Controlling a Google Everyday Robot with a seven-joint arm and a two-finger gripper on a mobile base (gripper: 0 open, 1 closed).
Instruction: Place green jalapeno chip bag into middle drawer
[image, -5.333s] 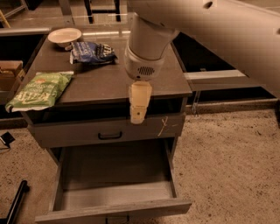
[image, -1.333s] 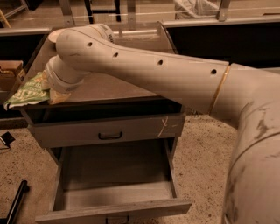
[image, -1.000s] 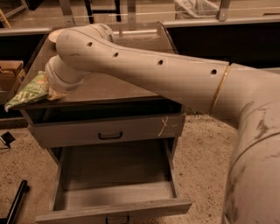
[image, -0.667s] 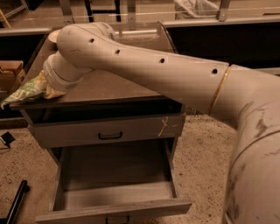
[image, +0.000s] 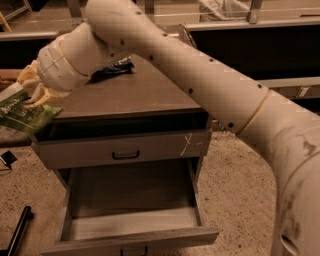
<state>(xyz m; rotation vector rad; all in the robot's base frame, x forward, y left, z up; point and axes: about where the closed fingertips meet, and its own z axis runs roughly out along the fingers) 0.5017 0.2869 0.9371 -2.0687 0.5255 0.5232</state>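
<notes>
The green jalapeno chip bag hangs tilted at the far left, past the left edge of the cabinet top. My gripper is at the end of the big white arm, over the top's left corner. It is shut on the bag's upper edge and holds it lifted off the top. The middle drawer stands pulled open below, deep and grey, with nothing in it. It is well below and to the right of the bag.
The shallower drawer with a black handle sits just under the top, slightly ajar. A dark blue chip bag lies at the back of the top, partly behind my arm. A black object lies on the carpet at lower left.
The gripper has lifted the green bag off the cabinet top and carried it left, beyond the top's edge. The arm has swung left, uncovering the dark blue bag.
</notes>
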